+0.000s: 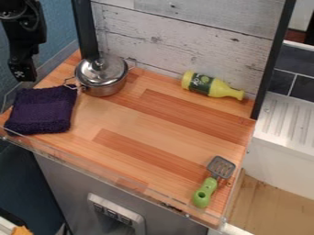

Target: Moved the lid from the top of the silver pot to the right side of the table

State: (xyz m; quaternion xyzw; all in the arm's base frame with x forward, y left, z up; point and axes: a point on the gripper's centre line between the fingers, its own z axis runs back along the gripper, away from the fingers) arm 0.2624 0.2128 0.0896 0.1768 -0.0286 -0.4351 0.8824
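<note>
Camera view: the black hand point(23, 75) hangs at the upper left, in front of the blue wall point(59, 20), pointing down. Whether it is wide or narrow, I cannot tell. To its right and a little lower, near but apart from it, stands the silver pot point(105, 88), upright on the wooden table point(153, 126). The lid point(110, 69) lies on top of the pot, its knob upward, so the task's lid is just across from the hand and not on the right side of the table. A wire handle sticks out on each side of the pot, one toward the hand's side and one away from it.

Below the hand is a folded dark purple cloth point(42, 111), just beside the pot. Well to the right of the hand, beyond the pot, a yellow-green bottle point(199, 85) with a dark label lies on its side, its neck pointing away from the hand. Farthest from the hand, diagonally down and right, a spatula lies near the table's corner; its grey slotted head point(221, 167) is a bit nearer the back than its green handle point(204, 193).
</note>
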